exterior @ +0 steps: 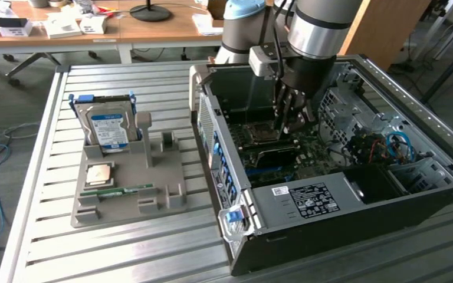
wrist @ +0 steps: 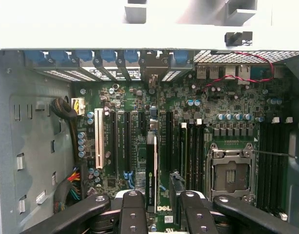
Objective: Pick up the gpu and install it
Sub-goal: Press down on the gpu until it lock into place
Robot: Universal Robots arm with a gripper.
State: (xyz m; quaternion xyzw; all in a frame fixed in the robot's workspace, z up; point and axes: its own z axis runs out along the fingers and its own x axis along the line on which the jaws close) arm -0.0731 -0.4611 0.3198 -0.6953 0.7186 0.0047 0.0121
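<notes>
The gripper is seen part open over the gpu, which stands edge-on, its long axis lined up along the motherboard slots directly beneath.

The gpu stands edge-on, its face hidden, its near end covered by the gripper

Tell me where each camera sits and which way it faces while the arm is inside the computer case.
Exterior view: high, off the arm, looking down on the parts tray and open computer case; the arm and hand show.
Wrist view: on the wrist, facing the motherboard; the hand shows, with the gpu edge-on.
Shared: motherboard, hand.
</notes>
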